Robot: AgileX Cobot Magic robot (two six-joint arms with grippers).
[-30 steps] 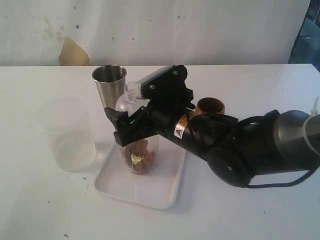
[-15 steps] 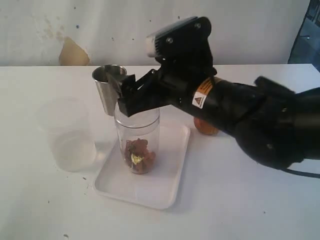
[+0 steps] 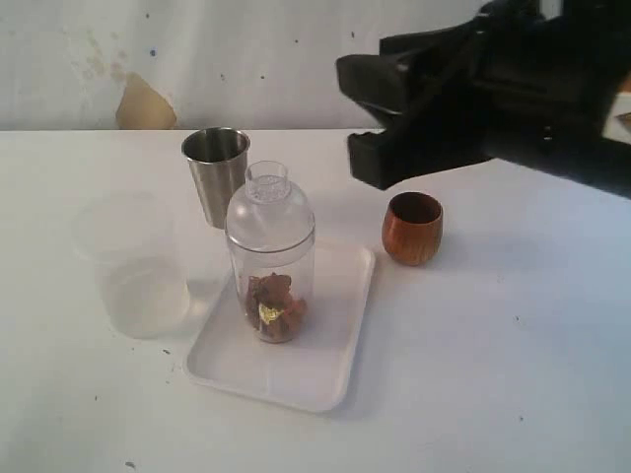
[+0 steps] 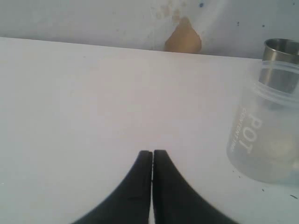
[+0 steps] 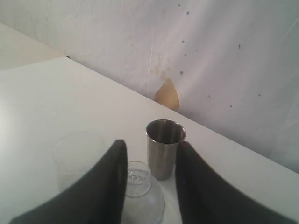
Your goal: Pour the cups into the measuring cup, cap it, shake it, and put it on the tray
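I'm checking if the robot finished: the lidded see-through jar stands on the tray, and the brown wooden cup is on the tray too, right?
No. The exterior view shows the wooden cup on the table beside the tray; the lidded jar does stand on it.

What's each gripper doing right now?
Left gripper: closed, holding nothing.
Right gripper: open, holding nothing.

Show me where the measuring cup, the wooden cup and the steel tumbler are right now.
measuring cup (image 3: 270, 258), exterior view, frosted side wall left of the tray.
wooden cup (image 3: 412, 236), exterior view, outer brown wall.
steel tumbler (image 3: 212, 182), exterior view, brushed side wall.
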